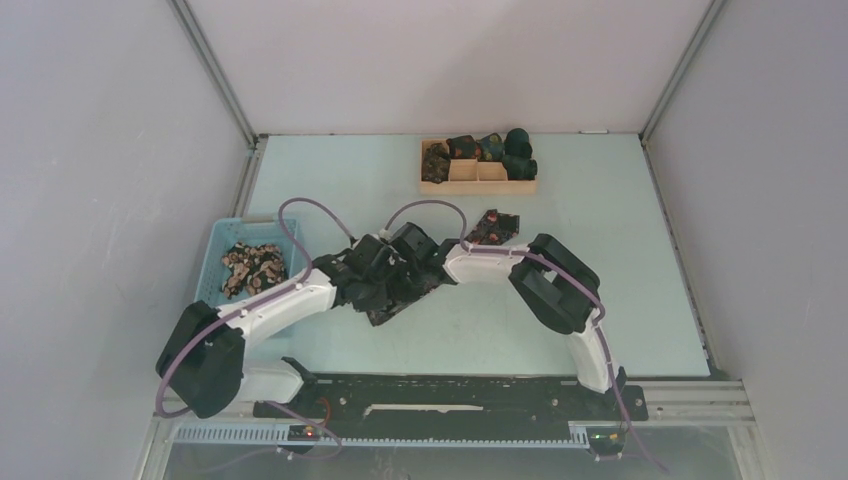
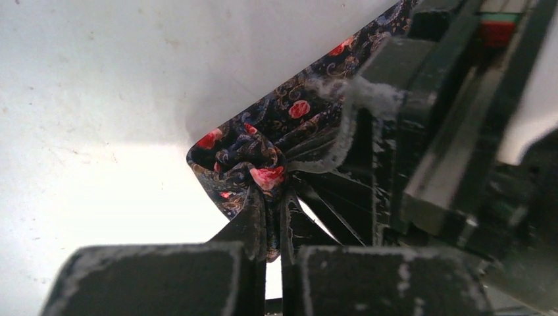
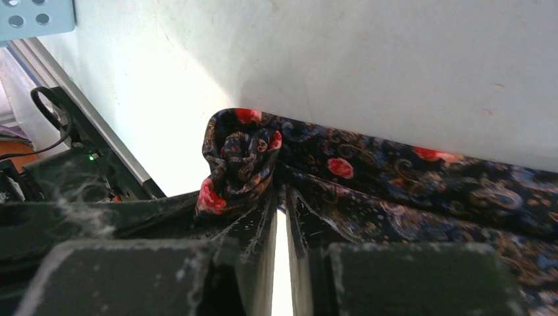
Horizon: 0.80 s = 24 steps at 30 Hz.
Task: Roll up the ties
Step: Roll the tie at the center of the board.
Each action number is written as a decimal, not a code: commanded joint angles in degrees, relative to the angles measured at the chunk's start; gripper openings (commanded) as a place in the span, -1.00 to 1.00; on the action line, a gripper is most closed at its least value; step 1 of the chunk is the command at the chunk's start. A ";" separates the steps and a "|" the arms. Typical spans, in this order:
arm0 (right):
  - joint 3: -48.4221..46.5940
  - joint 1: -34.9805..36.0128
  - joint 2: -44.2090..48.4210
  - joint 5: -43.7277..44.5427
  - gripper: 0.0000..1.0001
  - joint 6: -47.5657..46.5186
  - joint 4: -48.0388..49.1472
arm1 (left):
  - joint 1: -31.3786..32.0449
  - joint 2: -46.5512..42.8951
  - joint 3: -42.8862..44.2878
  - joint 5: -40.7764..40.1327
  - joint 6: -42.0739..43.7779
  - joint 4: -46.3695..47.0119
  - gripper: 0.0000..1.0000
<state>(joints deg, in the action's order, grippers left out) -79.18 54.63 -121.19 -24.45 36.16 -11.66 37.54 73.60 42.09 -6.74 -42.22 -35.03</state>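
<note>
Dark floral tie (image 2: 297, 112) inside closed left tool (image 2: 270, 201)

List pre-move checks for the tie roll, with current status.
1. Left gripper clamped on tie: ok.
2. Right gripper clamped on tie: ok, fabric puckers at its tips.
3. Coil started at the tie's end: ok, though small and loose.
4. Unrolled length lying flat on table: cannot tell, the arms hide its middle from above.
5. Free compartment in tray: ok, the near-side middle slots look empty.
</note>
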 commanded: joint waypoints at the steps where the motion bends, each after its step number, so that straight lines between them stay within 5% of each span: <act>1: 0.30 -1.09 5.03 2.43 -0.72 -2.92 -2.08 | 0.78 2.28 1.57 -0.78 -1.46 3.09 -1.00; 15: 5.28 -4.64 11.32 2.35 -0.72 -3.64 -2.11 | 1.19 9.40 4.50 -1.60 -1.03 3.87 -0.99; 24: 5.79 -5.23 12.13 2.31 -0.73 -3.91 -2.64 | 2.06 9.73 5.89 -1.22 -0.92 4.58 -0.24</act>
<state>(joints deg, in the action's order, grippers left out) -73.54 49.71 -112.44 -22.52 33.45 -14.55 38.76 82.85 46.65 -7.53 -42.65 -32.14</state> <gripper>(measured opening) 0.139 0.328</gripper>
